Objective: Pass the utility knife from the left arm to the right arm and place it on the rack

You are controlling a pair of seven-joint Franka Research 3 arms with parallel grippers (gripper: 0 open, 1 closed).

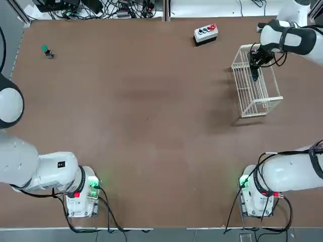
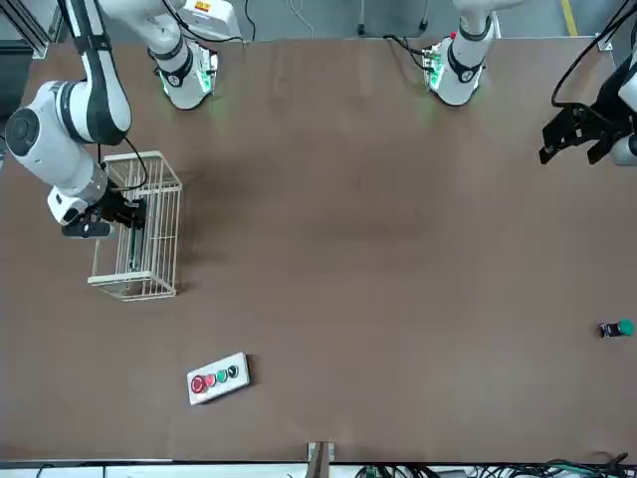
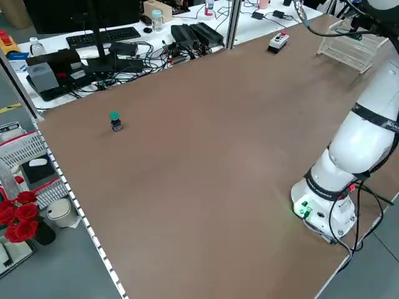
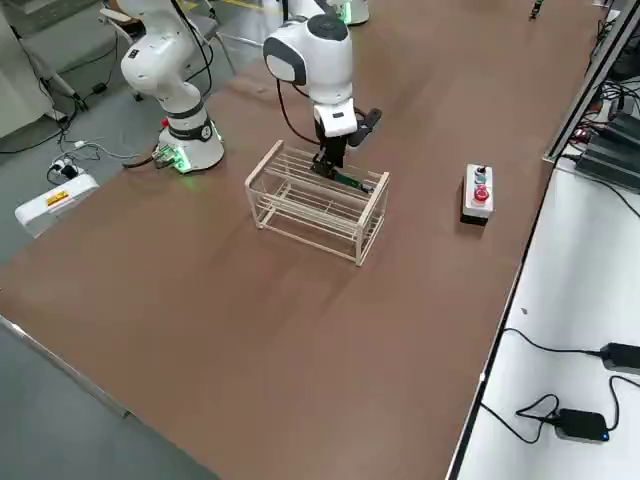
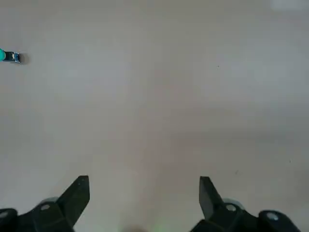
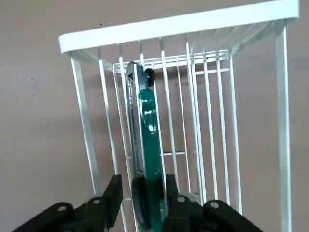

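Note:
The white wire rack (image 1: 257,98) stands at the table's far right. My right gripper (image 1: 255,63) reaches down into its far end, open a little around the dark green utility knife (image 6: 147,125). In the right wrist view the knife runs lengthwise along the rack's bottom bars (image 6: 207,125), its near end between my fingers (image 6: 113,195). The right side view shows the knife (image 4: 350,181) low inside the rack (image 4: 300,215). My left gripper (image 5: 144,186) hovers open and empty over bare table at the far left, shown in the front view at the upper right (image 2: 577,139).
A grey box with coloured buttons (image 1: 206,33) lies at the far edge, left of the rack. A tiny green-topped object (image 1: 46,50) sits at the far left. Cables and equipment line the bench beyond the table's far edge.

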